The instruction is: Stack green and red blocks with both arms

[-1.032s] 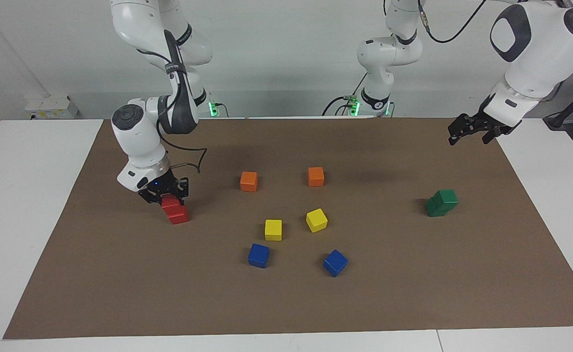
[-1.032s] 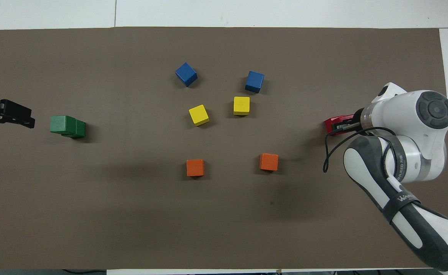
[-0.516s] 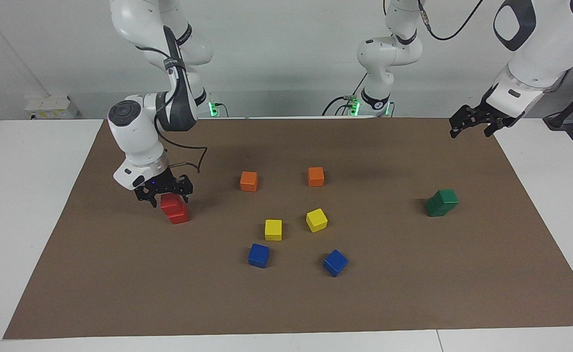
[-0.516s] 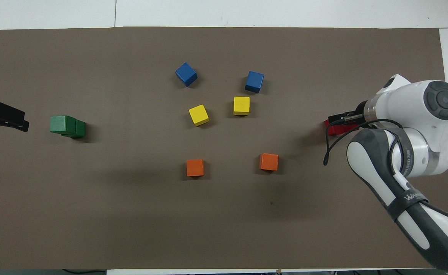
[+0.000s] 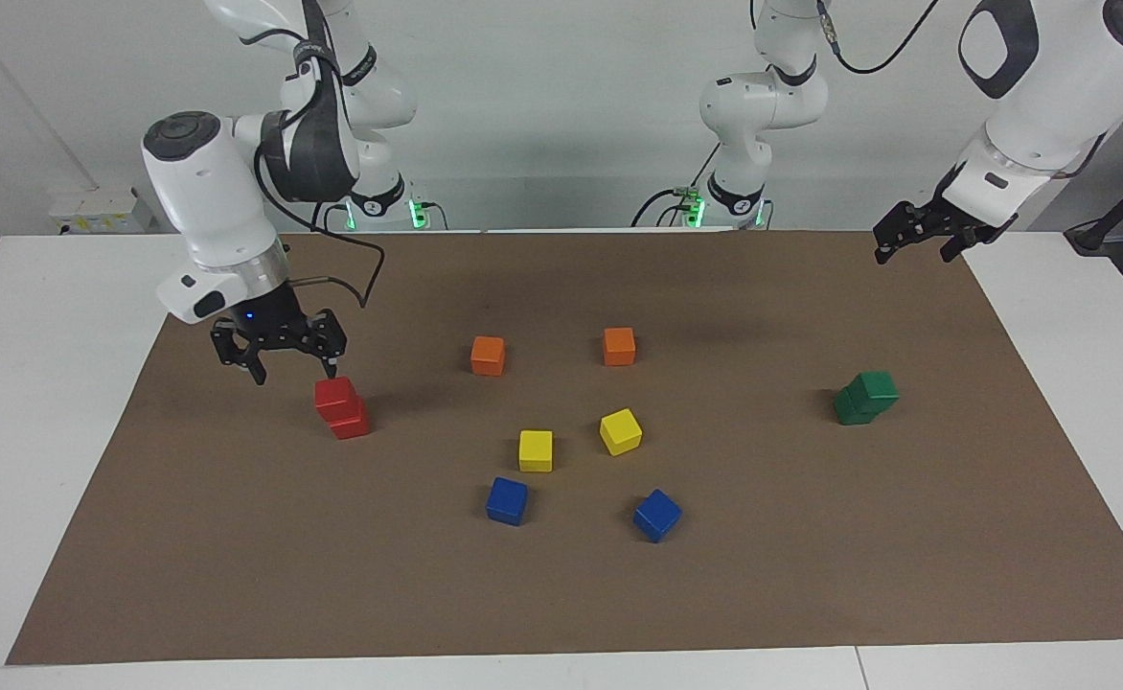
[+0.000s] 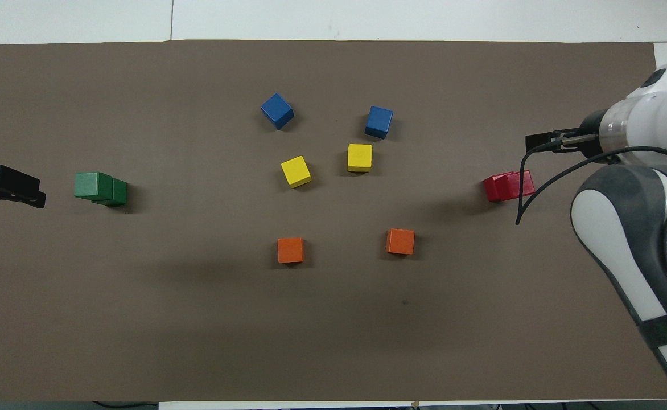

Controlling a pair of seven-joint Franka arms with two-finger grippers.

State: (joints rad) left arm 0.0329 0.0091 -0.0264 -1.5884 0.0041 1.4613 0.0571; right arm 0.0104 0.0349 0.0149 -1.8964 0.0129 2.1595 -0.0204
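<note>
Brown paper mat (image 5: 561, 594) covers most of the white table (image 5: 44, 431) in my feed, and every cube sits on it. My right arm (image 5: 207, 201) rises over its own end of the mat, with the right gripper (image 5: 279, 362) hanging in the air just beside the red stack (image 5: 341, 407), fingers spread and holding nothing. My left arm (image 5: 1041, 86) is up at its own end, its left gripper (image 5: 916, 240) high over the mat's edge, fingers parted and empty, well apart from the green stack (image 5: 865, 398).

Red sits on red toward the right arm's end, the upper cube slightly offset. Green sits on green toward the left arm's end, also offset. Between the two stacks lie the loose cubes: two orange cubes (image 5: 488, 355) nearest the robots, two yellow cubes (image 5: 536, 450) farther out, two blue cubes (image 5: 507, 500) farthest. None of them touches a stack or lies under a gripper.

From across the table I see both stacks as two levels and the gap between each gripper and the mat. From overhead the red stack (image 6: 507, 186) and green stack (image 6: 99, 188) read as overlapping squares, a black cable (image 6: 538, 182) crosses the red one, and of my left arm only the gripper (image 6: 9, 185) tip shows.
</note>
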